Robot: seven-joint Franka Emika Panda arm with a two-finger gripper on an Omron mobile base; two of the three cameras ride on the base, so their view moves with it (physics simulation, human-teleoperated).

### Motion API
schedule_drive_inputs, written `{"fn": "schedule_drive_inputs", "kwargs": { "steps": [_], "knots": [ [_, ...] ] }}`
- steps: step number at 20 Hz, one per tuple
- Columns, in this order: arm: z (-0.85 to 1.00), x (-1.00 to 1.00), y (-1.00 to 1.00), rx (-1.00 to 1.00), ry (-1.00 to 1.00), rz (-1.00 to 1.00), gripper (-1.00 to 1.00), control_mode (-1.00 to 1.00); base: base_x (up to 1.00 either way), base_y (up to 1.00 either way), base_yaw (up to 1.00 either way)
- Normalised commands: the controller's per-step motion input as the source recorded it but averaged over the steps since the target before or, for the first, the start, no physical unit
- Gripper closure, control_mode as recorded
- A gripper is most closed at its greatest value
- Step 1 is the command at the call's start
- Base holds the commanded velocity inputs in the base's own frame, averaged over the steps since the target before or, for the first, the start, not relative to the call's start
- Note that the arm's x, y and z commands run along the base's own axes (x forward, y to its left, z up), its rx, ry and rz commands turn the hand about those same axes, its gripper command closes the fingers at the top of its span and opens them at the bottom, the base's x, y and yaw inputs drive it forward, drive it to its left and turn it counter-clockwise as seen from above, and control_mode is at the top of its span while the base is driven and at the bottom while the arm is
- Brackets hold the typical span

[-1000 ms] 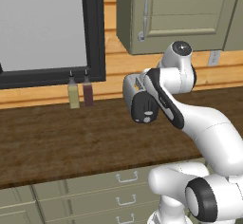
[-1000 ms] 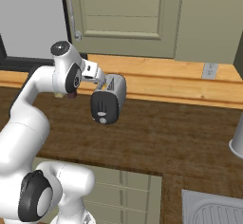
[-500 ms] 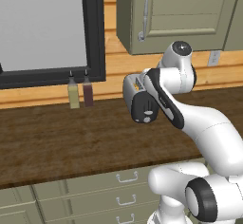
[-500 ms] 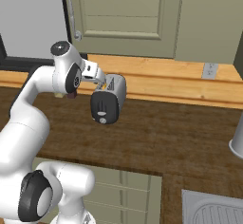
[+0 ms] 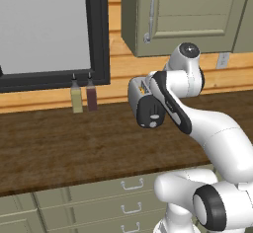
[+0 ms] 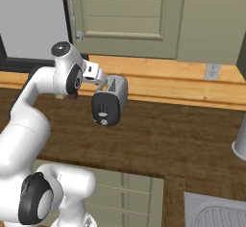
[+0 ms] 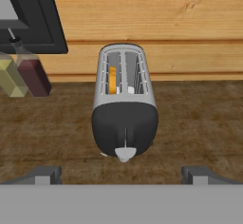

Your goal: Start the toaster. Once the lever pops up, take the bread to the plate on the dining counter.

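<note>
Partway through: my claw (image 7: pixel 121 173) hangs spread wide and empty above the toaster (image 7: pixel 124 102) on the desk (image 7: pixel 199 118). Bread (image 7: pixel 113 79) sits in a slot; the lever (image 7: pixel 126 153) looks pressed, so the pop-up and delivery remain.

A small rounded silver-grey two-slot toaster (image 7: pixel 124 102) stands at the centre of the frame on a dark brown wood-grain worktop (image 7: pixel 199 118), its black end panel facing the camera. A thin vertical slot runs down that panel to a small pale tab (image 7: pixel 125 154) at its lower edge. In the left slot sits a bright orange slice of bread (image 7: pixel 112 79). Behind runs a light wooden plank wall (image 7: pixel 166 23). At the left edge stand a dark red bottle (image 7: pixel 32 74) and a yellowish bottle (image 7: pixel 10 77), side by side below a black frame (image 7: pixel 40 19). The gripper's two dark fingertips (image 7: pixel 44 173) rise at the bottom corners, spread wide apart.
</note>
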Motion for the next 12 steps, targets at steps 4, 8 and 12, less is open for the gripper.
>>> {"fn": "schedule_drive_inputs", "kwargs": {
  "steps": [4,8,12],
  "knots": [
    [0.0,0.0,0.0,0.0,0.0,0.0,-1.0,-1.0,0.0,0.0,0.0],
    [0.0,0.0,0.0,0.0,0.0,0.0,-1.0,-1.0,0.0,0.0,0.0],
    [0.0,0.0,0.0,0.0,0.0,0.0,-1.0,-1.0,0.0,0.0,0.0]
  ]
}}
